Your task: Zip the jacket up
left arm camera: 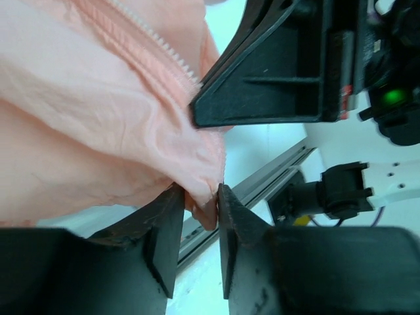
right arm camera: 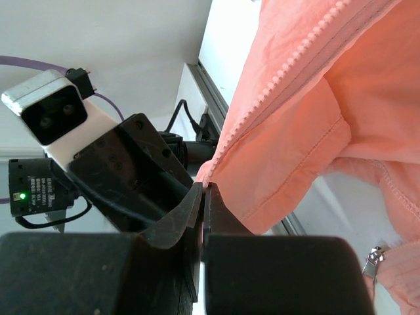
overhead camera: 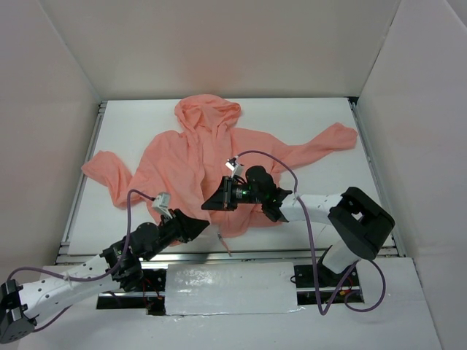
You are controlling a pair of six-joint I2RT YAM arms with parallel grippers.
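The salmon-pink hooded jacket (overhead camera: 182,157) of thin fabric lies front-up on the white table top (overhead camera: 131,120), its hood (overhead camera: 208,109) toward the far wall. The long sleeves are flung out to either side and the hem is drawn toward the arms at the near edge. The front looks unzipped at the bottom: a row of pale zipper teeth (right arm camera: 289,79) runs along a free edge that is lifted off the table, and a small metal zip pull (right arm camera: 372,262) shows low on the other front panel. The cloth reads as light, limp and probably a little slick, so it should crease and sag rather than hold any shape. It would likely slide out of a shallow pinch. The sounder places to take hold are the stitched hem and the tape just beside the teeth, where the layers are thicker, with the bottom held taut while the pull is drawn. The right gripper (right arm camera: 205,190) is clamped tight on the lower end of that toothed edge. The left gripper (left arm camera: 200,190) has its jaws standing a little apart around a bunched corner of the hem, with fabric filling the gap at the tips. Whether that amounts to a firm hold cannot be told. Just past the hem runs the grey aluminium rail (overhead camera: 292,253) of the table's near edge.
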